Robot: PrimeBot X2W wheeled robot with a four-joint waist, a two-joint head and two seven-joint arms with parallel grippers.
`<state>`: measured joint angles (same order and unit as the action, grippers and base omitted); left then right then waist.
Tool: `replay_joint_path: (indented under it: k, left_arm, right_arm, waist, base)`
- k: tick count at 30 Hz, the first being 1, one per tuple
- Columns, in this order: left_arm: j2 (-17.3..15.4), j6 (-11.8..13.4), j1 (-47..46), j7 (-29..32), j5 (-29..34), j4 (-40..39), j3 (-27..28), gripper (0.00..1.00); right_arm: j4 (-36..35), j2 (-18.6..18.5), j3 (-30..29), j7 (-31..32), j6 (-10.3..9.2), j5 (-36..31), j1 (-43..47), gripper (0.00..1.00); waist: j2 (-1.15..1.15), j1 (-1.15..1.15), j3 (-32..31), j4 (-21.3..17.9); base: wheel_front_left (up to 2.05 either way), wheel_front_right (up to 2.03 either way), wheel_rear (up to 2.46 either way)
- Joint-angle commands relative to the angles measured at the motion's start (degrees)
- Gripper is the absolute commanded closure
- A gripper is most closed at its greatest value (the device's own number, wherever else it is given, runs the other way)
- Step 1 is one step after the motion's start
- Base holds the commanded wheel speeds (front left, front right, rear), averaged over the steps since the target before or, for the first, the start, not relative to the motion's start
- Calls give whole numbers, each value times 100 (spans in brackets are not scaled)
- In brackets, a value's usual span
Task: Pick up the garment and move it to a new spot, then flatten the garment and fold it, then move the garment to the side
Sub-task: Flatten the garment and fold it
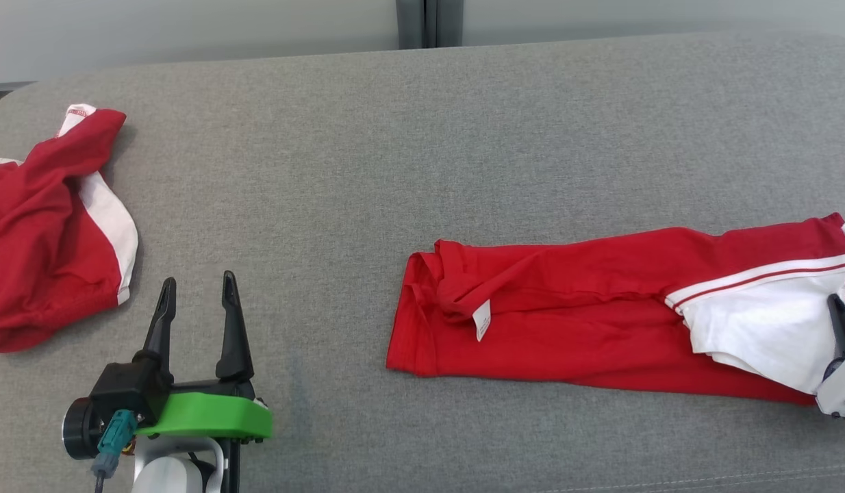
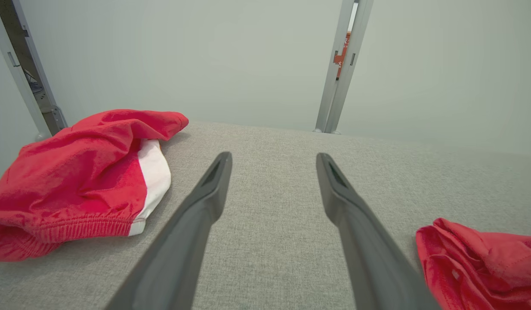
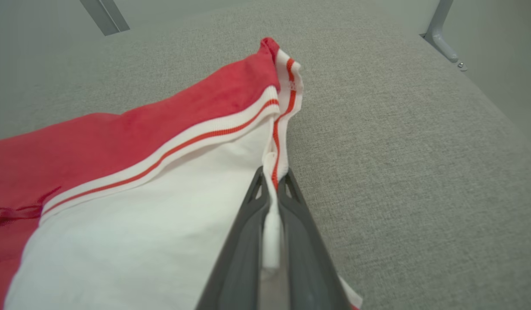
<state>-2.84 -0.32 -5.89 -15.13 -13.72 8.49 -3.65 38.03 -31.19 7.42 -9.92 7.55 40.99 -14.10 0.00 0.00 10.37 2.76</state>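
1. Locate the garment (image 1: 587, 308). It lies as a long folded band across the centre right of the head view, on the grey padded surface (image 1: 395, 137). The red body points toward the centre and the white panel with the striped trim (image 3: 285, 99) sits at the right edge.
2. Check the right gripper (image 3: 273, 177). Its jaws are closed tight on the striped trim at the garment's right end, with a thin fold of white cloth pinched between the fingers.
3. Check the left gripper (image 1: 198, 287). It sits at the lower left of the head view, jaws wide apart, holding nothing and clear of the cloth.
4. Expect a light, limp knit fabric. Lifted from one point, it will likely drape, stretch and trail, and the loose layers may unfold.
5. Treat the ribbed trim as the firmest hold. It looks thicker than the body cloth and should slip less.
6. For a second hold, the red hem (image 1: 405, 322) at the band's left end appears the best place for the left gripper.
7. Do not confuse it with the second garment (image 1: 46, 233), crumpled at the far left and well apart.
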Motion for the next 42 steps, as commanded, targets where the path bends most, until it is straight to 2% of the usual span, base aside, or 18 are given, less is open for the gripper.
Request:
replay_joint_path:
  k: [1,5,13,23,31,42]
  left_arm:
    - [-12,-16,117,-1,-14,8,36,0]
    - [-12,-14,179,-1,-51,20,32,0]
    - [-12,-21,230,-1,-87,58,31,0]
    - [-12,-40,222,0,-149,148,-112,0]
    - [-12,-36,101,-1,-225,209,-246,0]
    - [-12,0,-64,0,-268,248,-389,0]
  right_arm:
    - [-93,-5,35,-5,-12,0,49,100]
    - [-467,83,155,-31,-12,-23,49,100]
    - [-1695,370,447,221,-11,-148,172,100]
    - [-2966,902,812,787,-10,-492,140,100]
    - [-3164,1455,1330,1025,-10,-683,-118,100]
    - [-2787,2006,1967,1042,-10,-769,-476,100]
  waist:
    - [0,0,-87,-90]
    - [0,0,-159,-167]
    - [0,0,-234,-246]
    - [0,0,-288,-88]
    - [0,0,-245,177]
    - [0,0,-121,513]
  base:
    - [0,0,0]
    - [0,0,0]
    - [0,0,0]
    - [0,0,0]
    - [0,0,0]
    - [0,0,0]
